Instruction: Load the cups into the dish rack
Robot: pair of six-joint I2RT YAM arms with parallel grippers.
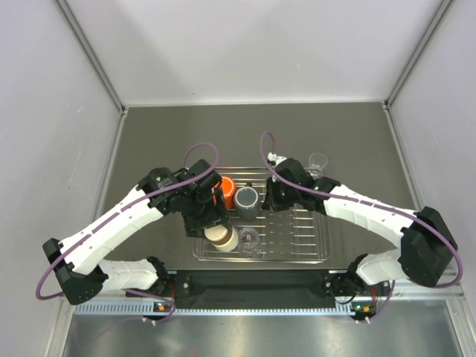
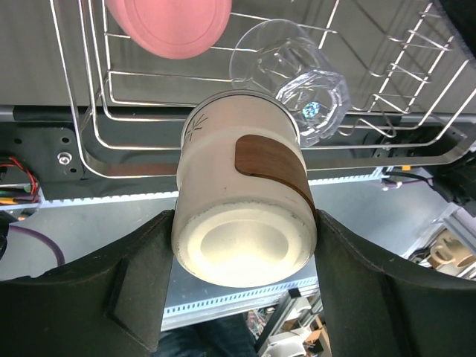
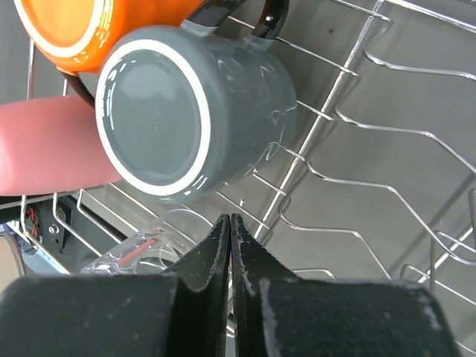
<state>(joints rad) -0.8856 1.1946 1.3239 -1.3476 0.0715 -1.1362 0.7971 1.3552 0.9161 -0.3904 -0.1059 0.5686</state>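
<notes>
1. Cups fill the left part of the dish rack (image 1: 297, 230).
2. Left hand (image 2: 245, 217) grips the cream cup (image 2: 242, 171), fingers spread wide, one on each side.
3. Just past this hand, a pink cup (image 2: 171, 22) and a clear cup (image 2: 297, 74) lie in the rack.
4. Right hand (image 3: 230, 223) has its fingers pressed together and holds nothing.
5. The grey cup (image 3: 178, 111) lies just ahead of its fingertips, with the orange cup (image 3: 74, 30) farther on.
6. A second clear cup (image 1: 317, 161) stands in the back right corner of the rack, beyond the right hand.
</notes>
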